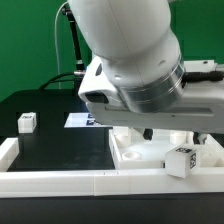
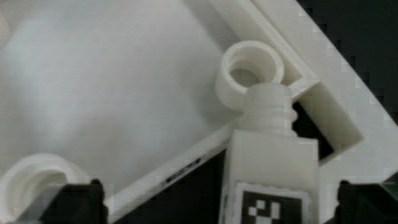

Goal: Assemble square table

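Observation:
The square table top (image 2: 107, 90) is a white panel with a raised rim, and it fills most of the wrist view. One corner socket (image 2: 249, 72) shows as a ring near its edge. A white tagged leg (image 2: 276, 165) lies with its threaded end pointing at that socket. My gripper (image 2: 222, 200) is open, and the leg lies between its dark fingers (image 2: 75, 200) without touching either of them. In the exterior view the table top (image 1: 135, 150) lies under the arm. A tagged leg (image 1: 181, 160) rests at its near edge and another leg (image 1: 27, 122) lies far off at the exterior view's left.
A long low white border rail (image 1: 60, 182) runs along the front of the black table. The marker board (image 1: 78, 120) lies flat behind the arm. The arm's bulky wrist (image 1: 130, 60) hides the middle of the exterior view.

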Tool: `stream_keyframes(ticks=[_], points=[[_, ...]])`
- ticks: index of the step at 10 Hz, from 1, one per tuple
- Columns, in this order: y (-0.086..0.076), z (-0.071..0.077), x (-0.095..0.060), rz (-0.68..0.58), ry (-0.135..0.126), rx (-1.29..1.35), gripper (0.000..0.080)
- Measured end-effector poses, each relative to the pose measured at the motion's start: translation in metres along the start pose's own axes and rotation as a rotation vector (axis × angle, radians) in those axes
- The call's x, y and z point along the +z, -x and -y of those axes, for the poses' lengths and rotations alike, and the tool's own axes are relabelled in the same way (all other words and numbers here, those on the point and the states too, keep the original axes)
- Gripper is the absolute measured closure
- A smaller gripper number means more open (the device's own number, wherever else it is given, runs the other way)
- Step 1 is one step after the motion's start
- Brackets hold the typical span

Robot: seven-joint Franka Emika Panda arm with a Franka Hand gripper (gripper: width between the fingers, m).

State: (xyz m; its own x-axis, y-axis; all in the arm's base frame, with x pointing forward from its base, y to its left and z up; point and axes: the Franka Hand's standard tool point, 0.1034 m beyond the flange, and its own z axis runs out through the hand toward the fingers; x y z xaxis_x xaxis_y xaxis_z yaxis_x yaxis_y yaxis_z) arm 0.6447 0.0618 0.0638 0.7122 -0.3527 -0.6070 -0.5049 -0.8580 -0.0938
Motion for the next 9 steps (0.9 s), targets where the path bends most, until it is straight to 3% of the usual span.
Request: stream_keyframes(ticks=[3,5,7,9], points=[[-0.005,0.008,0.003,-0.02,-0.005,0.003,0.015],[-0.011,0.006,0.015,-0.015,-0.002,0.007,0.015],[-0.009,0.008,0.017,-0.011,0.002,0.004,0.015],[-0.009,0.008,0.019,-0.01,0.004,0.004,0.0423]])
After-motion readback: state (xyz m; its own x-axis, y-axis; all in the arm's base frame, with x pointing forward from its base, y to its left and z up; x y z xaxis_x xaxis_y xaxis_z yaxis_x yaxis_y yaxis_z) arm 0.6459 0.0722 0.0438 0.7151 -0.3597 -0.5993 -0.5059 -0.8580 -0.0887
